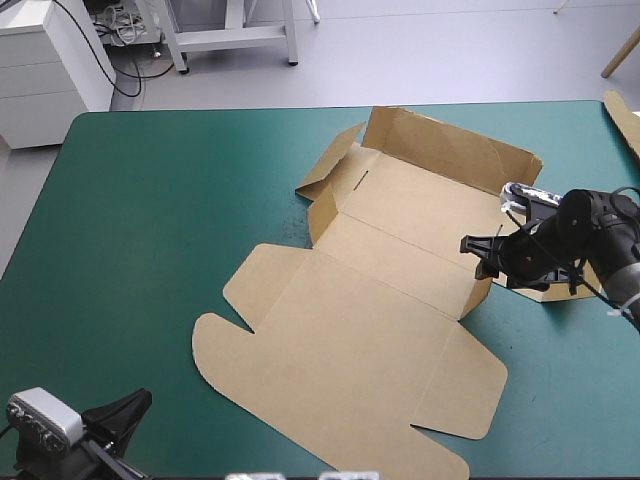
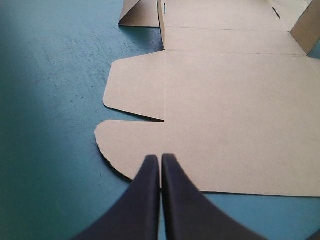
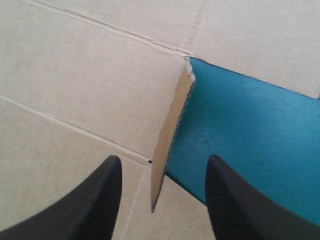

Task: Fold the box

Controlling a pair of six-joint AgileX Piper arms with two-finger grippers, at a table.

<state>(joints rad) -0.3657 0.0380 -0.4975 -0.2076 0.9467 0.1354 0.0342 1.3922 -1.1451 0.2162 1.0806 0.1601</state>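
Note:
The brown box [image 1: 370,300] lies mostly flat in the middle of the teal-green table [image 1: 150,220]. Its far wall [image 1: 450,145] and a small left flap [image 1: 322,212] stand raised, and its lid [image 2: 225,110] is spread flat toward the near edge. My right gripper [image 1: 478,256] is at the box's right side, open. A raised side flap [image 3: 172,125] stands edge-on between its fingers [image 3: 100,200] without touching them; its midpoint [image 3: 162,161] is at that flap's end. My left gripper [image 1: 132,408] is raised at the near left corner, shut [image 2: 160,159] and empty, its tip beside the lid's near corner flap [image 2: 130,145].
Another strip of brown board [image 1: 625,118] pokes in at the table's far right edge. A piece of the box's flap [image 1: 555,292] lies under the right arm. Bare cover stretches across the left half of the table [image 2: 45,100].

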